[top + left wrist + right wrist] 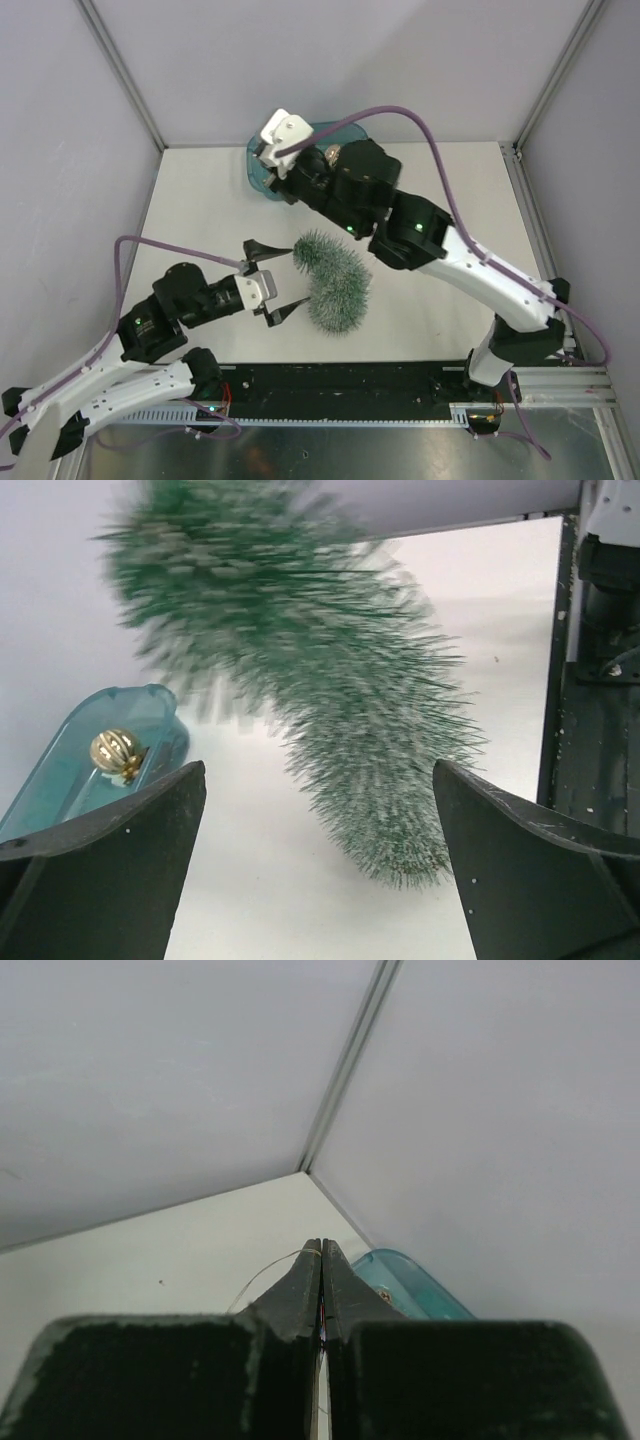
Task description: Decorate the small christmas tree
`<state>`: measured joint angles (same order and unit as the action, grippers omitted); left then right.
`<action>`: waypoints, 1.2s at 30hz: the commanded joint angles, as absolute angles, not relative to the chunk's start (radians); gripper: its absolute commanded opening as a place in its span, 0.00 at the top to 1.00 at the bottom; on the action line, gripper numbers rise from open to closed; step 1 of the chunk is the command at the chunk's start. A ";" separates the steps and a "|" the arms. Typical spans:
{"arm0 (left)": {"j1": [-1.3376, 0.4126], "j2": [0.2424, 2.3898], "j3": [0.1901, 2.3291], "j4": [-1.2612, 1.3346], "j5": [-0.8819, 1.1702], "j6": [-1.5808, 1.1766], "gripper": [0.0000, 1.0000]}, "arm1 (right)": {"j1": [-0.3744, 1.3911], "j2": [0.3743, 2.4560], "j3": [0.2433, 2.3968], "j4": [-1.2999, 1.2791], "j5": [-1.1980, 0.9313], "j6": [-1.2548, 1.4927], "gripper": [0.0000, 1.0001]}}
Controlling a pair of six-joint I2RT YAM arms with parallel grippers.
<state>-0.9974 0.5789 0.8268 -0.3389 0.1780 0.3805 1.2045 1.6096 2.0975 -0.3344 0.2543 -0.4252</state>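
White bench (200, 200) held the small christmas tree (335, 280) mid-surface, just ahead of the left fingers (292, 306), spread wide and empty, its length slanting across their gap; right fingers (310, 1295), pinched shut, hovered farther off.

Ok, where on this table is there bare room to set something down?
Bare table lies at the far left, between wall and teal tub, and at the far right corner beyond the right arm. Crowded: the middle, where the open left gripper faces the small christmas tree, and the tub, where the right gripper hovers.
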 commanded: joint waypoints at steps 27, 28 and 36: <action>-0.885 0.500 0.911 -0.275 0.283 0.345 0.02 | 1.182 1.818 2.214 -0.306 0.285 -0.502 1.00; -0.884 0.502 0.924 -0.262 0.256 0.325 0.01 | 1.189 1.794 2.196 -0.292 0.293 -0.505 1.00; -0.885 0.596 1.098 -0.228 0.151 0.123 0.00 | 1.221 1.645 2.036 -0.202 0.328 -0.499 1.00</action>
<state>-0.8932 0.5415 0.9947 -0.2817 0.1989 0.2535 1.2182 1.7496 2.0655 -0.3058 0.2836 -0.4911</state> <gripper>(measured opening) 0.994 0.009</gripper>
